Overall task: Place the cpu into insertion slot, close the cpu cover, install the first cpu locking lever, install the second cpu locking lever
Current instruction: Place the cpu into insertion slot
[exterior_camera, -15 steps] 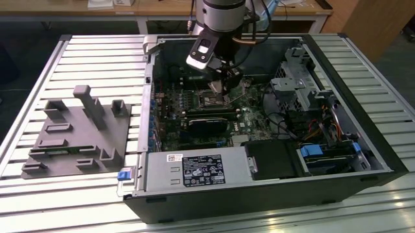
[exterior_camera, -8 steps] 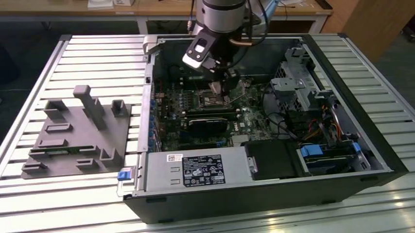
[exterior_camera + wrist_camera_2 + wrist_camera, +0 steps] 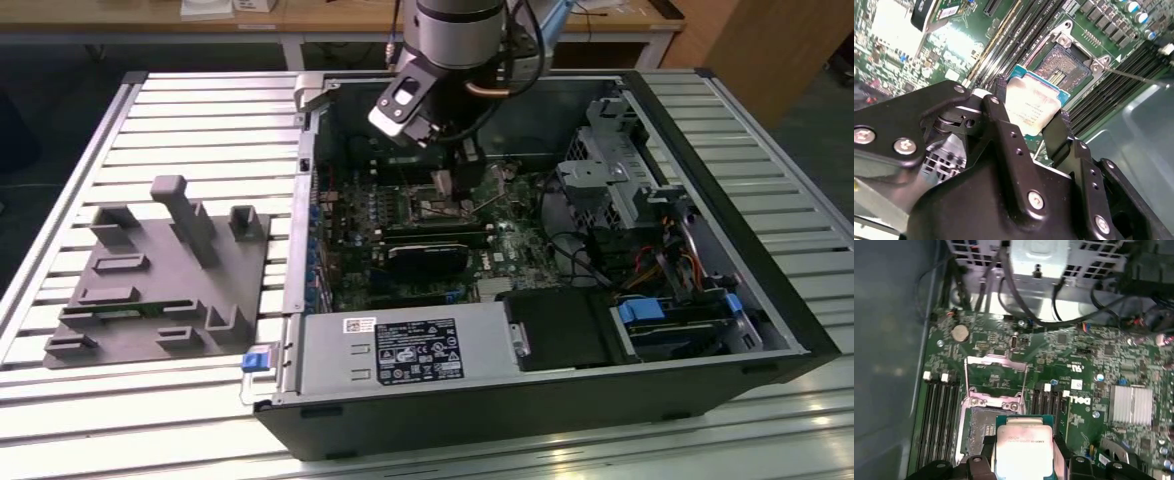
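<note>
**A:** Where is the cpu (image 3: 1030, 109)?

**B:** The gripper (image 3: 1031, 102) has its jaws pinching the chip's edges. It hangs over one edge of the bare insertion slot (image 3: 1064, 62). The cpu cover (image 3: 996, 360) is swung open, clear of the slot.

**A:** What could go wrong?

**B:** The chip looks offset from the slot. Seated askew, it would likely bend the contacts.

Slatted metal table (image 3: 187, 110), ribs running crosswise, bright glare on the near slats. Grey moulded fixture (image 3: 147, 280) sits on it at the exterior view's left. Behind: wooden bench (image 3: 334, 18), pale legs. Wooden cabinet (image 3: 767, 50) far right. Dark floor (image 3: 821, 130).
</note>
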`<action>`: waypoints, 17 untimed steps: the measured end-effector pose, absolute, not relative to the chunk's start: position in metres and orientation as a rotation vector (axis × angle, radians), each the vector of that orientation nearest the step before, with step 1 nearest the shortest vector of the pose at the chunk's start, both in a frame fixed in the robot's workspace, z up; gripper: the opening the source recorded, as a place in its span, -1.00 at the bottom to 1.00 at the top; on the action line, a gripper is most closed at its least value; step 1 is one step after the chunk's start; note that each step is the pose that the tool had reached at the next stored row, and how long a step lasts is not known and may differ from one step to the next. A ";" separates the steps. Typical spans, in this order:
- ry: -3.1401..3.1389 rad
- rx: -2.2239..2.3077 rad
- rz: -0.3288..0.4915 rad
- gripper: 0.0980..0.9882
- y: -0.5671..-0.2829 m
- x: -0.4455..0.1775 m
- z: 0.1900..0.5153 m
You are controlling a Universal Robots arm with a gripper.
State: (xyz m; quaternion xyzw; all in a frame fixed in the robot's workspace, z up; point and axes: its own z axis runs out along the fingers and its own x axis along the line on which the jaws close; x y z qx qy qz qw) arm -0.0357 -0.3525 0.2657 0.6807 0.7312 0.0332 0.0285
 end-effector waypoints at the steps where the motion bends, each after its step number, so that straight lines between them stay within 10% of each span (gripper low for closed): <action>1: 2.240 2.117 0.101 -0.01 -0.352 -0.036 0.266; 17: 2.156 2.168 0.124 -0.01 -0.346 -0.041 0.250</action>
